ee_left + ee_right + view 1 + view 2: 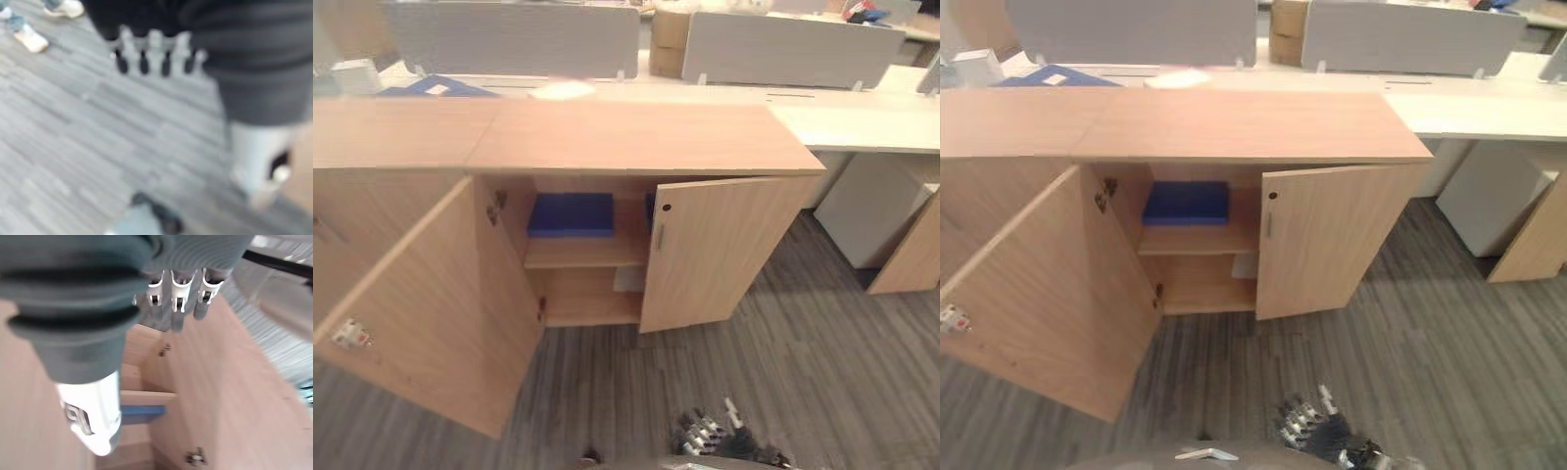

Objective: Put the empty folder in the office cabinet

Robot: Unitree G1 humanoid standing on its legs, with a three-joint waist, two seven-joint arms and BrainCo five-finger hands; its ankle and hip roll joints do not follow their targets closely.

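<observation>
Left eye view, nearest first: the right hand (710,436) hangs low at the bottom edge above the grey striped carpet (783,333), its silver fingers (732,411) loosely extended and holding nothing. In its own wrist view the same hand (178,293) shows relaxed, straight fingers in a row, with the cabinet interior past them. The left hand (156,51) appears in the left wrist view over the carpet, fingers hanging straight and side by side, empty; a person's shoes (32,39) stand on the floor beyond it.

Further out stands the wooden office cabinet (636,137) with both doors open. The left door (421,304) swings wide toward the robot, a metal hinge (350,335) showing on its inner face. The right door (720,250) stands partly open, with a small dark lock (666,208) near its top corner.

Inside, the blue folder (572,213) lies flat on the upper shelf (587,253), toward the left side of the opening. A pale sheet (628,278) rests on the lower level, partly hidden behind the right door.

Behind the cabinet runs a white desk (862,117) with grey divider panels (509,37), and another blue folder-like item (435,87) lies on the desk at the far left.
</observation>
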